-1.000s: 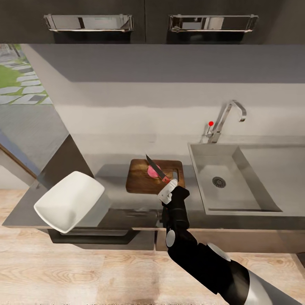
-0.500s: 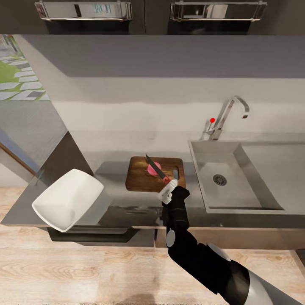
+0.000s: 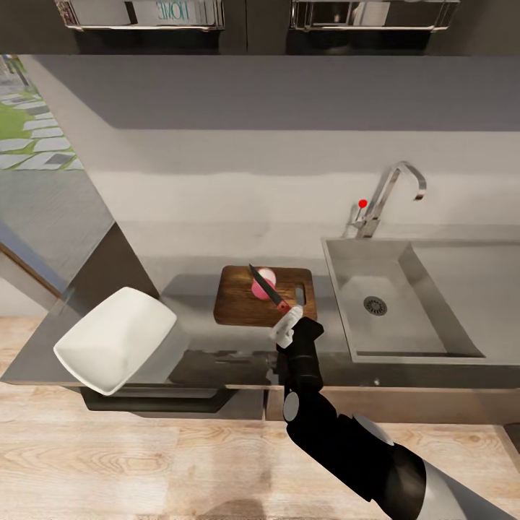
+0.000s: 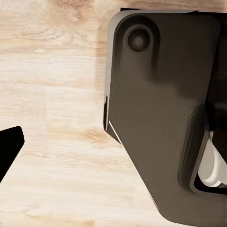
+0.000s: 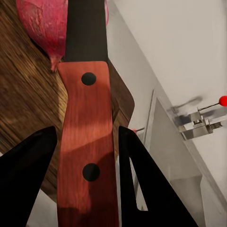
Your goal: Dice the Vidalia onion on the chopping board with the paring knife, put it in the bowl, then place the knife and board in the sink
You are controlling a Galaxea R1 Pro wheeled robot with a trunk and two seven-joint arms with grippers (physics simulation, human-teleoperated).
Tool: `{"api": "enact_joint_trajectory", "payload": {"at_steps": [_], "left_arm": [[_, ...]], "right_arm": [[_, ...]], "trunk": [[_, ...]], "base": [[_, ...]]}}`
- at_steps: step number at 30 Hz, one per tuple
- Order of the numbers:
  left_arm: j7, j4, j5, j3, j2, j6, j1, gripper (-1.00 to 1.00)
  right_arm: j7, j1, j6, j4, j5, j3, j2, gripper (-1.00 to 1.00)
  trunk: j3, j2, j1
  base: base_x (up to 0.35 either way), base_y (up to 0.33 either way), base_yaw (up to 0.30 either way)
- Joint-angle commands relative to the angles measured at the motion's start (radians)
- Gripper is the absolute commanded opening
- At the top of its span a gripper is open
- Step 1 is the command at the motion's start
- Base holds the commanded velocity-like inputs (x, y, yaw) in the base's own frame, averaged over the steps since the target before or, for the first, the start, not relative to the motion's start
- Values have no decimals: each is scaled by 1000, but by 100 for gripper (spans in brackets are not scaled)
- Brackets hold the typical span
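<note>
The dark wooden chopping board (image 3: 242, 307) lies on the grey countertop (image 3: 195, 289), left of the sink (image 3: 433, 339). On it sits the pink Vidalia onion (image 3: 265, 278). My right gripper (image 3: 286, 326) is shut on the paring knife's reddish handle (image 3: 283, 306), with the dark blade (image 3: 261, 282) slanting across the onion. In the right wrist view the handle (image 5: 87, 142) sits between the black fingers (image 5: 26, 179), and the blade (image 5: 85, 28) lies against the onion (image 5: 40, 21) over the board (image 5: 21, 113). The white bowl (image 3: 115, 339) stands at the counter's left front.
The chrome tap (image 3: 386, 195) with a red knob (image 3: 362, 204) rises behind the sink. Dark cabinets hang above. The left wrist view looks down at wooden floor (image 4: 56, 94) and a dark robot part (image 4: 161, 118), with one finger (image 4: 9, 146) of my left gripper at the edge.
The whole head picture has shifted slightly, so the camera moved. The knife stays over the onion in my right gripper, hardly changed against the board.
</note>
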Motion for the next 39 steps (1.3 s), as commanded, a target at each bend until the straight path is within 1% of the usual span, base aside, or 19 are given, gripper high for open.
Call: {"api": "enact_joint_trajectory", "payload": {"at_steps": [1, 22, 39], "left_arm": [[-2, -1, 4, 1, 0, -1, 1, 100], [-2, -1, 4, 1, 0, -1, 1, 100], [-2, -1, 4, 1, 0, -2, 1, 100]], "right_arm": [[-6, -2, 5, 0, -2, 3, -1, -100], [-6, -2, 5, 0, -2, 3, -1, -100], [-6, -2, 5, 0, -2, 3, -1, -100]], "trunk": [[-1, -2, 1], [-3, -2, 1], [-28, -2, 1]], "base": [[0, 0, 0], [0, 0, 0], [0, 0, 0]]}}
